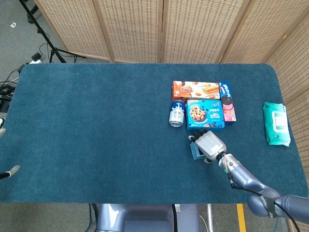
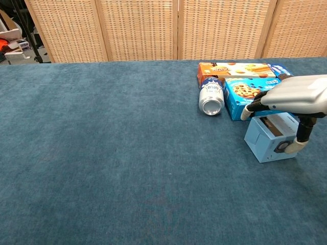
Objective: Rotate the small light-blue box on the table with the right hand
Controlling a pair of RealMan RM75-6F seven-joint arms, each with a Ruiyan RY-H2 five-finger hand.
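Note:
The small light-blue box (image 1: 195,151) (image 2: 266,139) lies on the blue table cloth near the front right, just in front of the snack boxes. My right hand (image 1: 211,144) (image 2: 295,98) lies over its top. The fingers (image 2: 254,108) hook over the box's far left edge and the thumb (image 2: 300,139) presses on its near face, so the hand grips the box. Of my left hand (image 1: 8,172) only two spread fingertips show at the left edge of the head view, holding nothing.
Just behind the box lie a blue cookie box (image 1: 205,114) (image 2: 244,93), a tipped drink can (image 1: 177,114) (image 2: 211,97), an orange biscuit box (image 1: 195,90) and a pink-and-blue pack (image 1: 227,101). A green wipes pack (image 1: 276,123) lies at the right edge.

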